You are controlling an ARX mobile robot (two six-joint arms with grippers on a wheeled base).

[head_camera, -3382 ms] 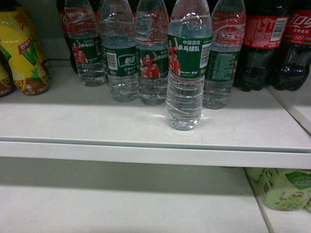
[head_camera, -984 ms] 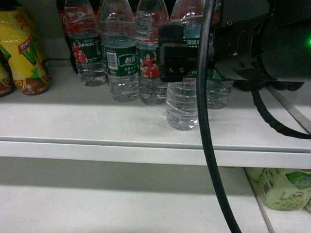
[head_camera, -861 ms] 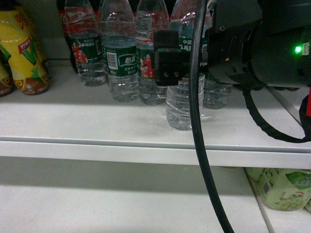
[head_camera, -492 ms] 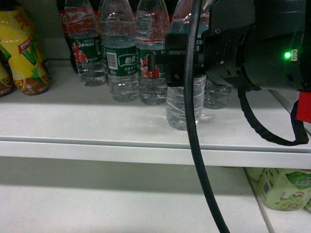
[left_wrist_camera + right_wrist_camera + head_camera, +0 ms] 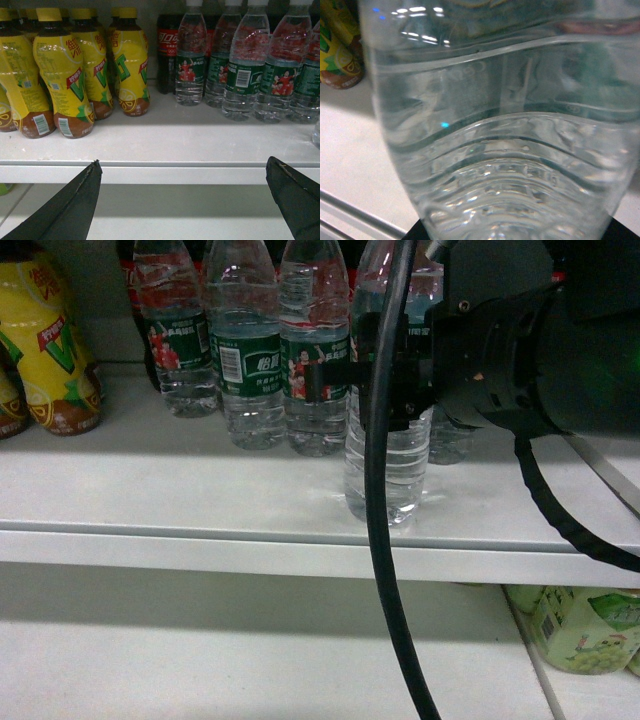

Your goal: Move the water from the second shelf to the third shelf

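The water bottle [image 5: 385, 455] is seen standing at the front of the upper shelf [image 5: 200, 490], ahead of the row of other water bottles [image 5: 250, 360], with its base on or just above the shelf surface; which of the two cannot be told. In the right wrist view its clear ribbed body [image 5: 495, 150] fills almost the whole picture, so it is judged to lie right between the jaws.

The right gripper [image 5: 385, 375] is set around the bottle at label height, one finger [image 5: 315, 380] showing at the bottle's left side. A firm clamp is suggested, but whether the jaws are fully pressed on cannot be told.

Compared with half a second ago, the bottle is shifted slightly right and forward, nearer the shelf's front edge, and the arm is brought closer to the camera. Three seconds back, the bottle stood alone with no arm in view. From this it is judged that the grasp has been made; the setting back into the row on the same shelf is not yet done.

The left gripper [image 5: 185, 200] is held apart, empty, before the shelf edge near the yellow tea bottles [image 5: 65, 80].
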